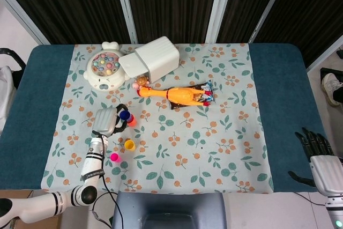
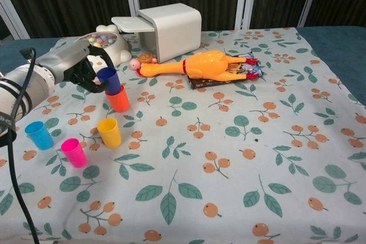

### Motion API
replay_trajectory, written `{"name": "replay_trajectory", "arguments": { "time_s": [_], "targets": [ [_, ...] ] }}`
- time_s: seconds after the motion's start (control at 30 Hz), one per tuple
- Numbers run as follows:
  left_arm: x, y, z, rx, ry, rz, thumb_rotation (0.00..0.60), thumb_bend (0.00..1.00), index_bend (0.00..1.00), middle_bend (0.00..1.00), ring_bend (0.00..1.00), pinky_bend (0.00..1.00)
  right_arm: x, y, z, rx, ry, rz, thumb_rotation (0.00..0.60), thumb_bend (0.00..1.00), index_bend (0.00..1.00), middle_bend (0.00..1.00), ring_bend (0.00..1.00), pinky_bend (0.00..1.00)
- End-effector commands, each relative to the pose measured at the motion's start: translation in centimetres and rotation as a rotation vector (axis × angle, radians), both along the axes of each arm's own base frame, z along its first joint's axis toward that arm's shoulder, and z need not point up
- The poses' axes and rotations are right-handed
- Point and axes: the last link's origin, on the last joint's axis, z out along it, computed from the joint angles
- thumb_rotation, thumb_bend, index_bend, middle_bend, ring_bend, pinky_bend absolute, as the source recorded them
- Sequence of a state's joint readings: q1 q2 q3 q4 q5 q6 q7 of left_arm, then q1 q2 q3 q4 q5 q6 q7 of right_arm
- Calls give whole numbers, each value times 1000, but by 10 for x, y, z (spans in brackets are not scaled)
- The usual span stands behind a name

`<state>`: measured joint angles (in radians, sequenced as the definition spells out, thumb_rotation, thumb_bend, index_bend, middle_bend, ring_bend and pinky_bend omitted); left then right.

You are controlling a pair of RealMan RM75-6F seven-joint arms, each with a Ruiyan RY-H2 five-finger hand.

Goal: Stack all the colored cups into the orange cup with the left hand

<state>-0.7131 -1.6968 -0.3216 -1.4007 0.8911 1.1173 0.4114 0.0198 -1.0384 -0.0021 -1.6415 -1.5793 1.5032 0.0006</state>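
Nothing's reading as text here, honestly. The snack packet (image 2: 229,76) under the rubber chicken (image 2: 207,64) is showing some print, but it's coming out way too blurry to make out.

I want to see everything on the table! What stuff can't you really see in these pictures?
- Light blue cup: head view, hidden under the left arm.
- Orange cup: its inside is blocked by the dark blue cup the left hand holds.
- Right hand: head view, cut off by the edge; not in chest view.
- Snack packet: mostly under the rubber chicken, print too small.
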Motion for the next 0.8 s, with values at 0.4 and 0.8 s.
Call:
{"name": "replay_trajectory", "arguments": {
  "time_s": [0.4,0.8],
  "targets": [
    [5,-11,1,-34,-20,-31,600,348,11,1000,1000,1000,0,0,2,-4,-7,1,600,206,0,0,0,0],
    [20,-76,6,-173,-106,-132,600,357,131,1000,1000,1000,2,1,-4,19,9,10,600,205,0,0,0,0]
  ]
}}
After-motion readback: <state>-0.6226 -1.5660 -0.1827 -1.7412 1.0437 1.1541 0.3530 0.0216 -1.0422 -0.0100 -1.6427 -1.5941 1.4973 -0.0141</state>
